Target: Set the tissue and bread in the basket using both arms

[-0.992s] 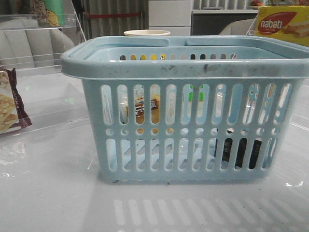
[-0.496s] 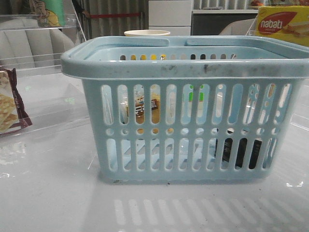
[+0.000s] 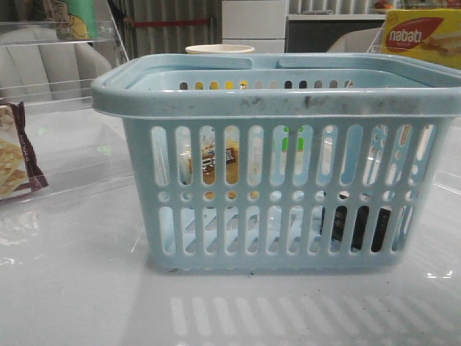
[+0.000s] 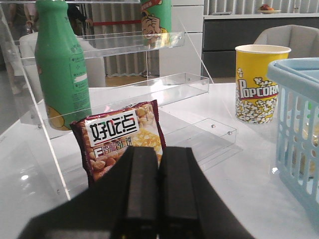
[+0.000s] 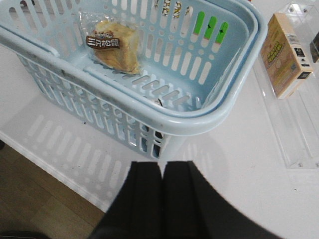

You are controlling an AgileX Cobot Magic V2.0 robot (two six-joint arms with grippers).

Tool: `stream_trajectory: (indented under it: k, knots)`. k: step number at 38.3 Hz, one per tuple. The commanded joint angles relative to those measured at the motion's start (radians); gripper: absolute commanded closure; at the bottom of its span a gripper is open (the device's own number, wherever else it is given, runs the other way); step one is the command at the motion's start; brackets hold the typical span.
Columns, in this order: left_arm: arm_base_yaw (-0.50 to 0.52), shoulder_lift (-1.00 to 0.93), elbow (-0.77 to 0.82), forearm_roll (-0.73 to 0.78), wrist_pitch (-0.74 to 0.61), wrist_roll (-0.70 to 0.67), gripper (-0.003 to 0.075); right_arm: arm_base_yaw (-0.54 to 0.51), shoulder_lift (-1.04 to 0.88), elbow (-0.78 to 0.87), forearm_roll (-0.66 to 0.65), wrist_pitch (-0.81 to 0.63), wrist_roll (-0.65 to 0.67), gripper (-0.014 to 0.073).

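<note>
Basket (image 3: 288,101), light blue and slotted, stands on the white table (image 3: 72,288). Bread (image 5: 116,46) in its clear bag leans against an inner wall of the basket. Tissue (image 3: 356,227), a black packet, shows through the front slots at the basket's floor. Left gripper (image 4: 158,189) and right gripper (image 5: 160,199) each have fingers pressed together, empty, outside the basket.

basket (image 3: 288,101): light blue, vertical slots, row of round holes | bread (image 5: 115,46): tan-brown, clear bag, dark label with white characters | tissue (image 3: 354,227): black | popcorn cup (image 4: 260,83): yellow, white kernels print | bottle (image 4: 61,64): green | cracker bag (image 4: 119,141): maroon edges, white label | grippers (image 4: 157,191): black
</note>
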Motion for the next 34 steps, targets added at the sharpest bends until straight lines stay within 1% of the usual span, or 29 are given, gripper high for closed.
stream_trajectory:
  k: [1, 20, 22, 25, 29, 34]
  knots:
    - [0.006, -0.017, -0.001, 0.000, -0.098, -0.010, 0.0624, -0.001, 0.001, -0.023, -0.014, -0.071, -0.010, 0.0538]
    - [0.006, -0.016, -0.001, 0.000, -0.098, -0.010, 0.0624, -0.002, -0.010, -0.016, -0.014, -0.073, -0.010, 0.0538]
    - [0.006, -0.016, -0.001, 0.000, -0.098, -0.010, 0.0624, -0.024, -0.026, -0.002, -0.011, -0.075, -0.010, 0.0538]
    - [0.006, -0.016, -0.001, 0.000, -0.098, -0.010, 0.0624, -0.093, -0.068, 0.046, -0.024, -0.114, -0.010, 0.0538]
    - [0.006, -0.016, -0.001, 0.000, -0.098, -0.010, 0.0624, -0.204, -0.156, 0.158, -0.034, -0.231, -0.010, 0.0538]
    - [0.006, -0.016, -0.001, 0.000, -0.098, -0.010, 0.0624, -0.322, -0.296, 0.337, -0.034, -0.424, -0.010, 0.0538]
